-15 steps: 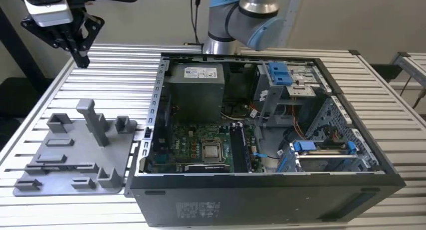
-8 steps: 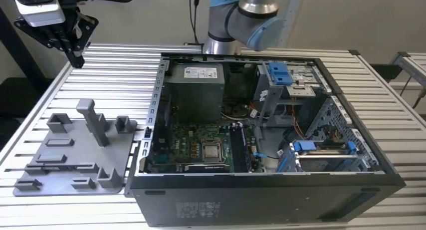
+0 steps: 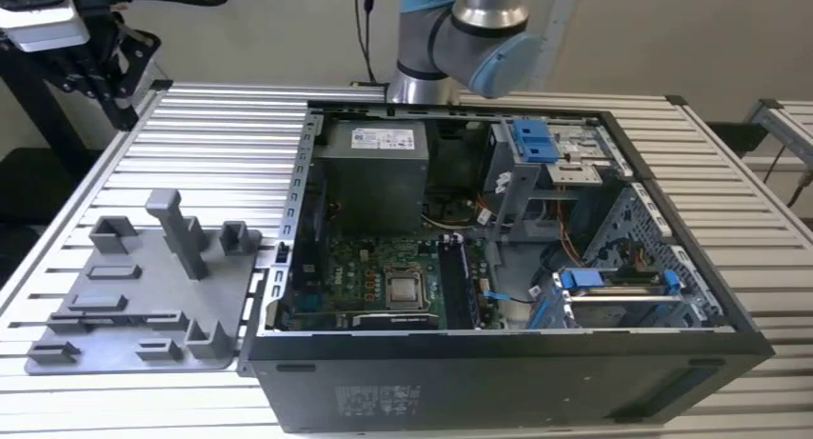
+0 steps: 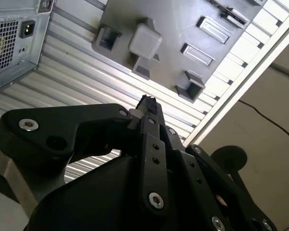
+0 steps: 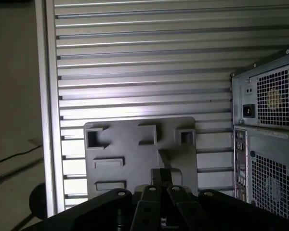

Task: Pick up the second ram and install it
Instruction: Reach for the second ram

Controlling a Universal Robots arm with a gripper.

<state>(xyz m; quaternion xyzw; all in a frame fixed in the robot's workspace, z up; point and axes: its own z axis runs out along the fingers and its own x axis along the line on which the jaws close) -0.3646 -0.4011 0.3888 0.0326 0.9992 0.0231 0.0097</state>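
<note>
Status: gripper [image 4: 146, 107] high over grey fixture [image 3: 128, 296], well clear of it. Looks pinched shut, tips meeting, nothing visibly held.

Probable second ram [image 3: 114, 316]: dark strip in the long holder, lower left of exterior view. Too thin to confirm.

Risks, as judged:
- Would jam into the stick's top edge or the holder if lowered with tips closed.
- Could snag linkage on tall post [image 3: 178, 231] near that holder on a skewed approach.
- Might tilt the stick if pinched off-centre, then bind in motherboard slot [image 3: 458, 279], mid-frame inside open case [image 3: 534, 372].
- Could also catch loose cables [image 3: 505, 296] beside the slot.
</note>
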